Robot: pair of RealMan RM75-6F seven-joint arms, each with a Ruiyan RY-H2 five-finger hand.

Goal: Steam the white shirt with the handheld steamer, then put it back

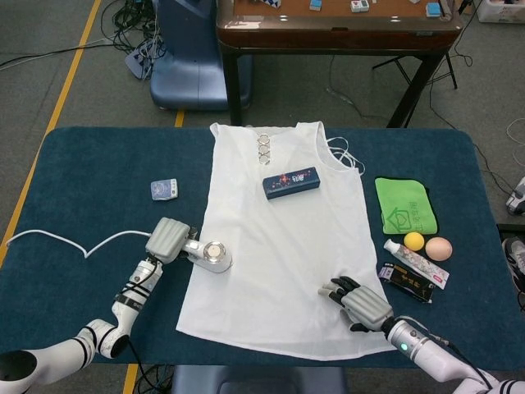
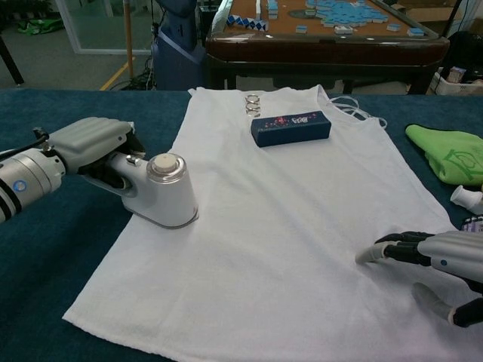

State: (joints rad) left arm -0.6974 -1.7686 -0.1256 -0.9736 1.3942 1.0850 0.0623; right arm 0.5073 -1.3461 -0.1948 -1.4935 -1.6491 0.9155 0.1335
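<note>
The shirt's (image 1: pixel 283 238) middle and lower half lie bare, open for passage between the left hand (image 1: pixel 168 240) with the steamer (image 1: pixel 212 255) at the shirt's left edge and the right hand (image 1: pixel 363 303) resting near its lower right corner. A blue box (image 1: pixel 291 182) blocks the upper part. Cloth (image 1: pixel 405 205), toothpaste (image 1: pixel 417 263), ball (image 1: pixel 414 240) and egg (image 1: pixel 439 248) crowd the table's (image 1: pixel 90 164) right side.
</note>
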